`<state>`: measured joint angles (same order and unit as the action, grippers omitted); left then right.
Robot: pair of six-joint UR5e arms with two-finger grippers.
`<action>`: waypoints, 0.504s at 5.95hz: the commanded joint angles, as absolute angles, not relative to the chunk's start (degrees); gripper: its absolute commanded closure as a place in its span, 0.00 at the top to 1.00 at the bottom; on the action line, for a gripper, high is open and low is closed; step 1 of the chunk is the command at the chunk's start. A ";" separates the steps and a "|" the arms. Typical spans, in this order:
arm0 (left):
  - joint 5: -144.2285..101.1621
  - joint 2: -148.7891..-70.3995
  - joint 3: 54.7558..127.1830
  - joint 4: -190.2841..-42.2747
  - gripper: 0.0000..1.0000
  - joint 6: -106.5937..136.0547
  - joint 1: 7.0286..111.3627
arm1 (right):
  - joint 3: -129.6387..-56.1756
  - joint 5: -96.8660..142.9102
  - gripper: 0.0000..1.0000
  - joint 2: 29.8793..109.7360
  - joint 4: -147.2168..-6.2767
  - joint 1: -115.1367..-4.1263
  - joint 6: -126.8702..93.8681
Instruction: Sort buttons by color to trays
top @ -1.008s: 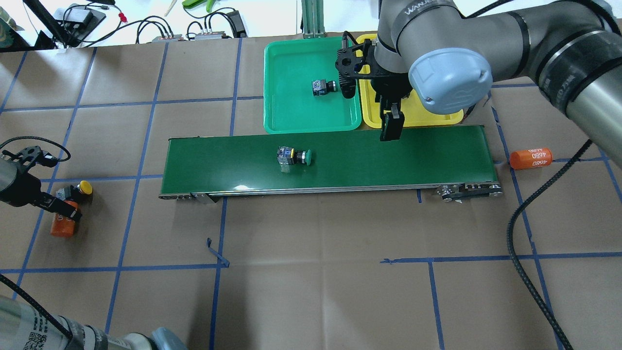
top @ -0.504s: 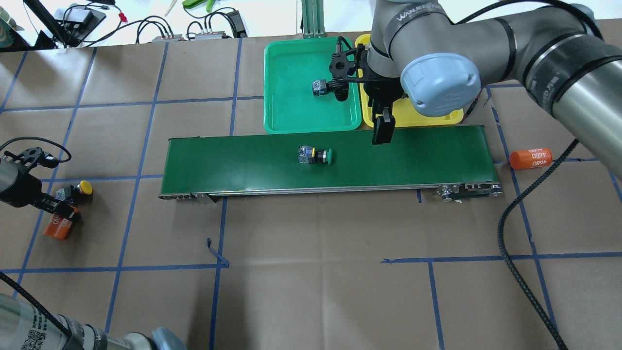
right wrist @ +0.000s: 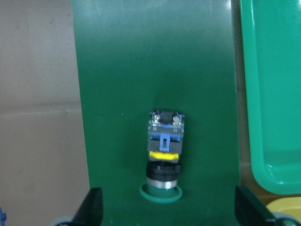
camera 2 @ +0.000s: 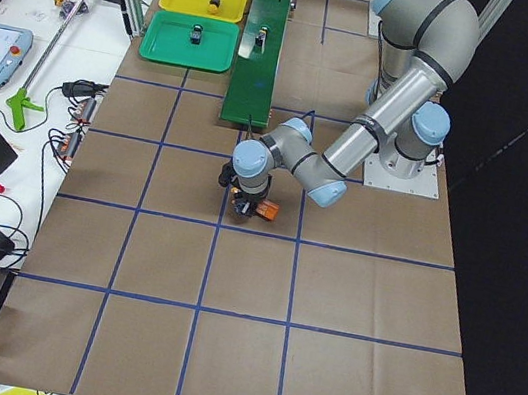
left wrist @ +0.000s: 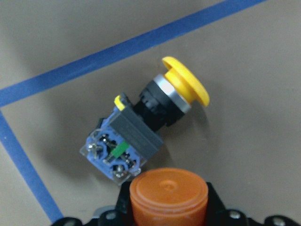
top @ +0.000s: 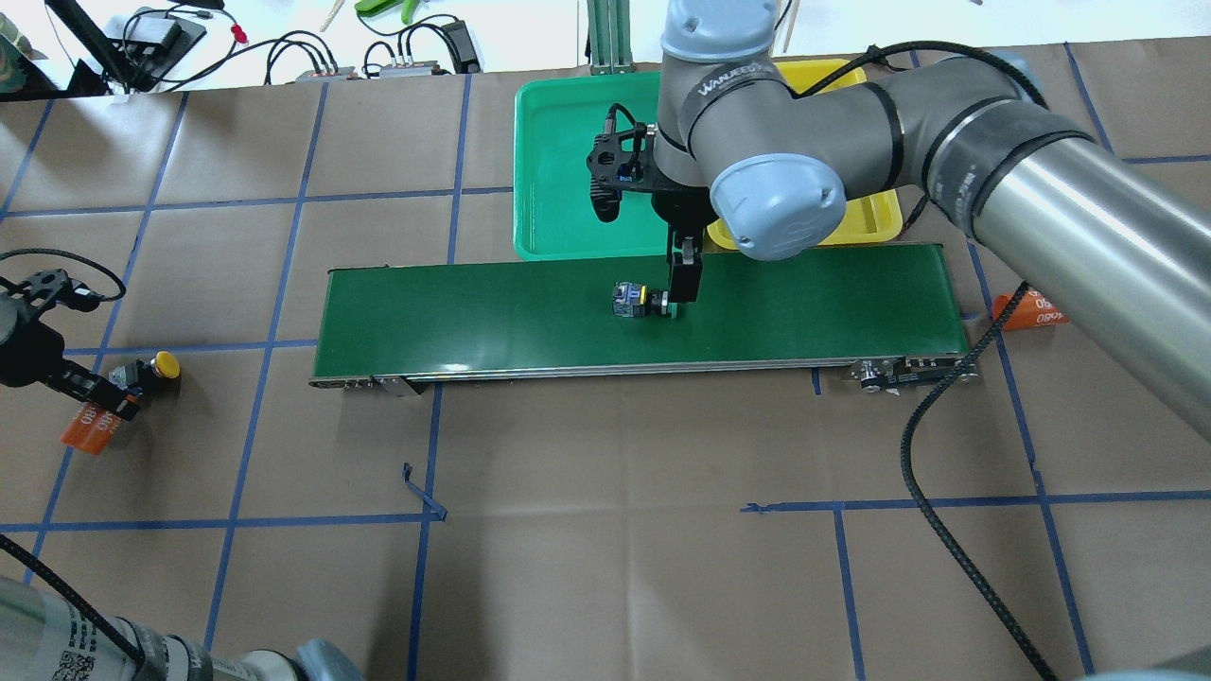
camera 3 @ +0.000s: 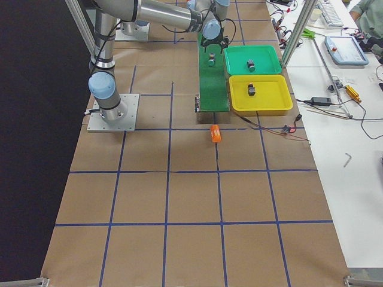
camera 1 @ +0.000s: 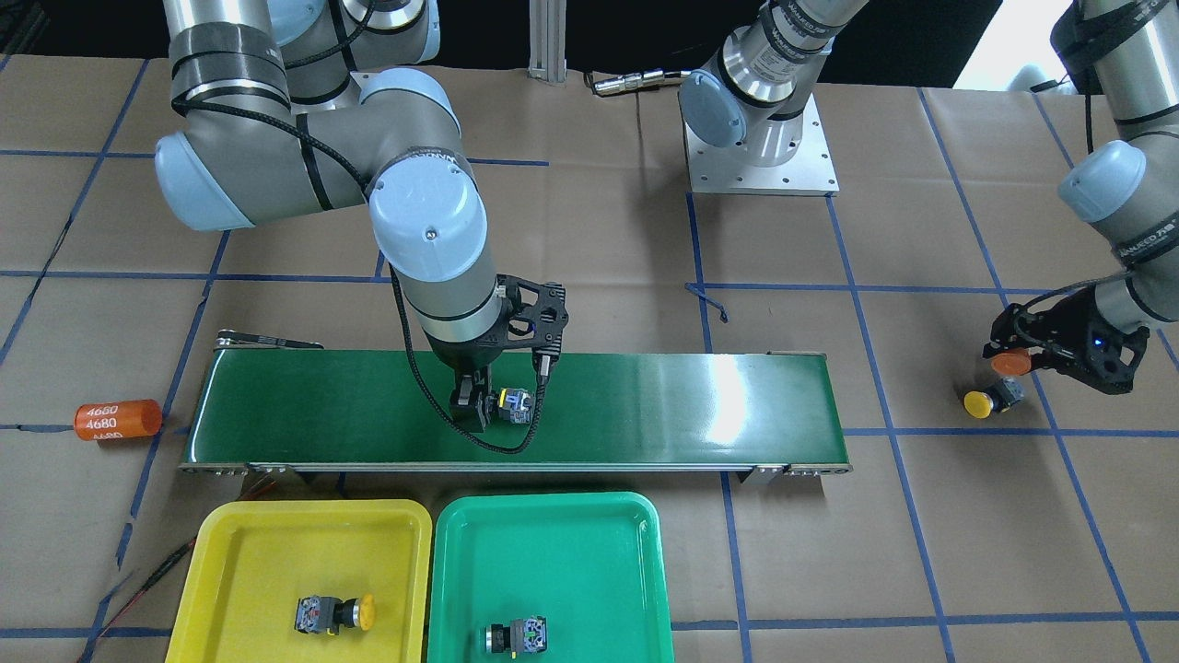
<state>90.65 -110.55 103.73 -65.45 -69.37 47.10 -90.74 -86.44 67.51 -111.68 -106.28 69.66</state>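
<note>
green button point(right wrist: 163, 155) on conveyor belt point(right wrist: 117, 70) | right gripper point(right wrist: 171, 209) fingers point(right wrist: 94, 209) wide: centre on collar, close | left gripper point(top: 99, 397) grips orange cylinder point(left wrist: 168, 195)

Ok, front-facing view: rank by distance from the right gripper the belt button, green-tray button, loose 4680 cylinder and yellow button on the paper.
1. belt button, at the right gripper.
2. green-tray button, operators' side.
3. loose 4680 cylinder, past the belt, robot's right.
4. yellow button on the paper, robot's far left.
</note>
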 commanded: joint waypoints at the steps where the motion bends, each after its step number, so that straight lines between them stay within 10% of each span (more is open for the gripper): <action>1: 90.88 -107.59 100.29 -69.35 0.20 -78.78 55.40 | -96.29 -87.01 1.00 66.18 -119.55 -106.35 69.69; 3: 96.75 -105.57 100.20 -67.95 0.20 -87.95 70.24 | -101.24 -87.36 1.00 67.14 -126.03 -103.73 70.57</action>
<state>94.75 -106.59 100.35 -68.63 -84.13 63.06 -99.51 -87.21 66.79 -123.83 -105.11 70.02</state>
